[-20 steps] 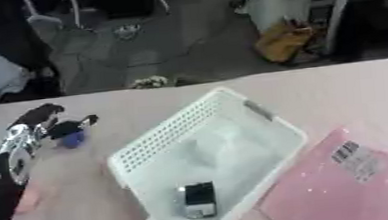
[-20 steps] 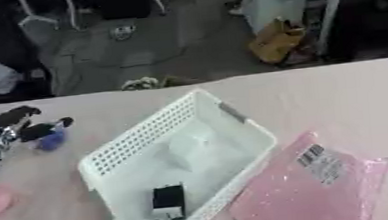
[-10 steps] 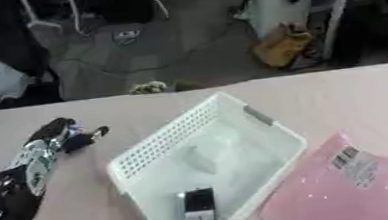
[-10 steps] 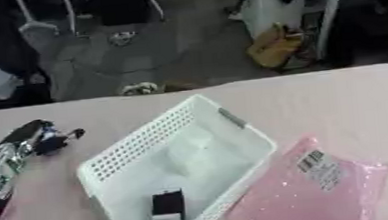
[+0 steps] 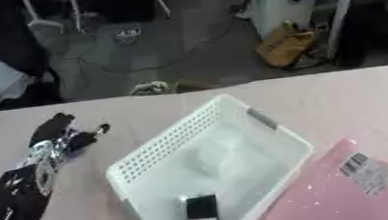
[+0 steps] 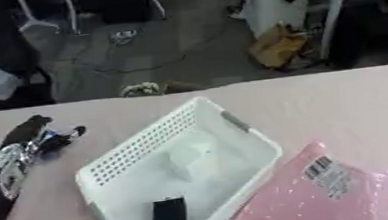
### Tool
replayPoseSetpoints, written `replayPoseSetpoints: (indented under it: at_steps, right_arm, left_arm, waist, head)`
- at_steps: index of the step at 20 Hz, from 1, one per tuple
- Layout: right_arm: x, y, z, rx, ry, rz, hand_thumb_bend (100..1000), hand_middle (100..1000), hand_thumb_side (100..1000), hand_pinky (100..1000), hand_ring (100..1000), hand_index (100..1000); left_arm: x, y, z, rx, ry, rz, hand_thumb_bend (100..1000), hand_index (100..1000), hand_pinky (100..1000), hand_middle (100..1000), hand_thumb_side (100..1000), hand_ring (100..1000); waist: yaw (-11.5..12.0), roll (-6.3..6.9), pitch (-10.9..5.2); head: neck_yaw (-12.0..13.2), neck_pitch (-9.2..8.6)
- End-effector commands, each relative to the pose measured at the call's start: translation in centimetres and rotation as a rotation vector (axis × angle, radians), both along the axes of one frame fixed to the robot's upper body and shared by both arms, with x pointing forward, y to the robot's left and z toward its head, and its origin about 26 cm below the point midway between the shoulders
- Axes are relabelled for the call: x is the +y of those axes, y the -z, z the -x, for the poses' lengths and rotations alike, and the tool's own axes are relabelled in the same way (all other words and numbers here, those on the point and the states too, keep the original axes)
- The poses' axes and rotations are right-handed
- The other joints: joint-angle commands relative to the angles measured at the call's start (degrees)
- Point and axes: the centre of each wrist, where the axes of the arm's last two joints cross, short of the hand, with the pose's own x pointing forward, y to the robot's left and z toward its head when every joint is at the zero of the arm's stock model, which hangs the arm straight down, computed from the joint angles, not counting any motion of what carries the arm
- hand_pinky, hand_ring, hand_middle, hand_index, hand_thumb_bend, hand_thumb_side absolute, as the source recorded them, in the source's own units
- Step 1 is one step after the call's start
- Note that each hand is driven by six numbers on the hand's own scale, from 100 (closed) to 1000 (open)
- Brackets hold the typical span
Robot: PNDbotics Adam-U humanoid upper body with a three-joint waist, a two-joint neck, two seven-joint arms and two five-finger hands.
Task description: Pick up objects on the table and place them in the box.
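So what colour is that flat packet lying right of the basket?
Pink, with a white barcode label; the packet shows best in the right eye view.

Both head-mounted eyes look steeply down, sharing the white basket [image 5: 210, 171] (slightly offset sideways).

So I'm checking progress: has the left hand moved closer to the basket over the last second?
Yes. The left hand has lowered and shifted right toward the white basket, though the camera tilted too. It has not reached the rim.
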Motion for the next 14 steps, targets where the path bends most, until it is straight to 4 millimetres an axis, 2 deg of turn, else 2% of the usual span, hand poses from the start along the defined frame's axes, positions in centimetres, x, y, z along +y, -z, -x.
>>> replayPoseSetpoints:
  at_steps: [1,6,14]
  right_arm:
    - [0.2,-0.9,0.4,-0.036,-0.003,0.031,100,766,1000,774,816,785]
    - [0.2,-0.9,0.4,-0.037,-0.002,0.034,100,767,1000,775,816,785]
    - [0.2,-0.9,0.4,-0.036,0.002,0.035,100,766,1000,775,817,784]
  left_arm:
    - [1.8,-2.9,0.0,-0.050,-0.020,-0.060,883,1000,1000,1000,998,1000]
    - [2.5,-3.1,0.1,-0.040,-0.024,-0.073,863,1000,1000,1000,1000,1000]
    - [4.2,-2.9,0.7,0.024,-0.044,-0.078,901,1000,1000,1000,1000,1000]
  waist:
    - [-0.1,-0.79,0.22]
    - [-0.5,-0.89,0.62]
    - [-0.8,-0.92,0.87]
  head:
    - [0.1,-0.95]
    - [0.2,-1.21]
    - [1.0,-0.94]
